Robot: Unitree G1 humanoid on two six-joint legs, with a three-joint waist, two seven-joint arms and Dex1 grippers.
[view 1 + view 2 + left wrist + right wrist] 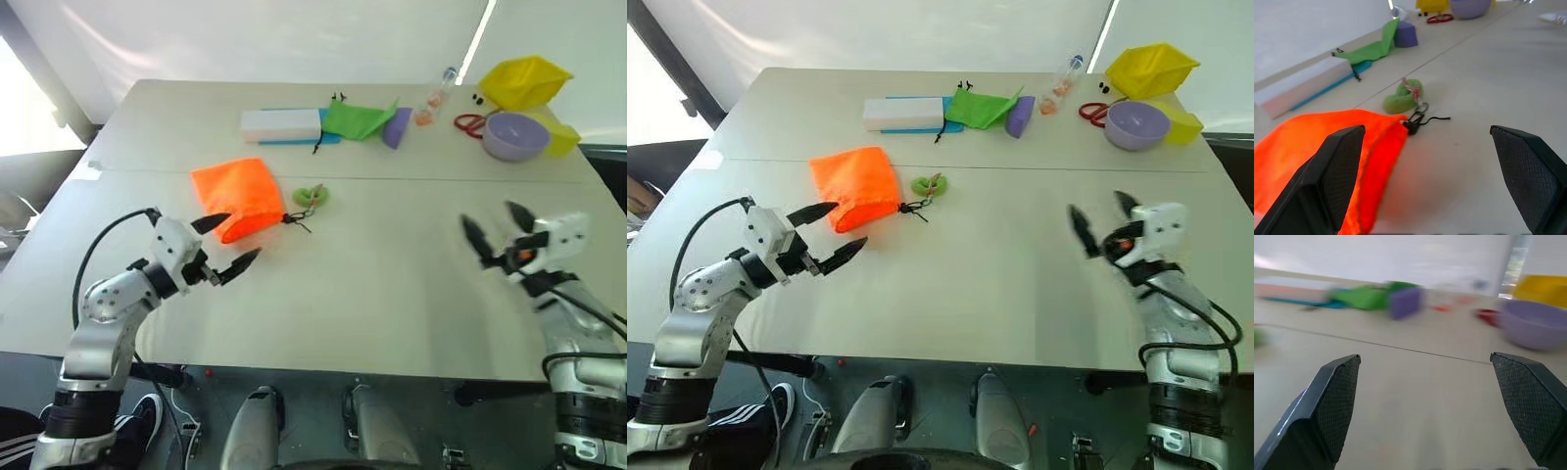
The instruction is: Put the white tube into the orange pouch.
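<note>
Left eye view, desk (392, 294): one pale desk is seen, with a seam line across it; the goods are ranged along its far edge and the near half is left bare as working room.
Orange pouch (240, 196): one, laid flat left of centre with its gathered mouth turned toward the middle of the desk, so it can be reached by the left arm.
Cord and green loop (312, 197): one black cord, ending in one green loop that rests just beside the pouch mouth.
White tube: its place cannot be told, whether inside the pouch or outside it; it is held by neither gripper.
Left gripper (243, 235): fingers spread wide, nothing held; it is poised just before the pouch's near edge, one fingertip over the fabric, likely to tend the mouth.
Right gripper (487, 215): fingers spread wide, nothing held; it is raised above the desk, well apart from the pouch.
White box (281, 124): one, long, resting on one blue flat item (294, 140).
Green pouch (358, 119): one, beside the box.
Purple block (397, 127): one.
Clear bottle (436, 98): one, lying down.
Red scissors (470, 122): one pair.
Purple bowl (516, 135): one.
Yellow containers (524, 80): two are counted, behind and beside the bowl.
</note>
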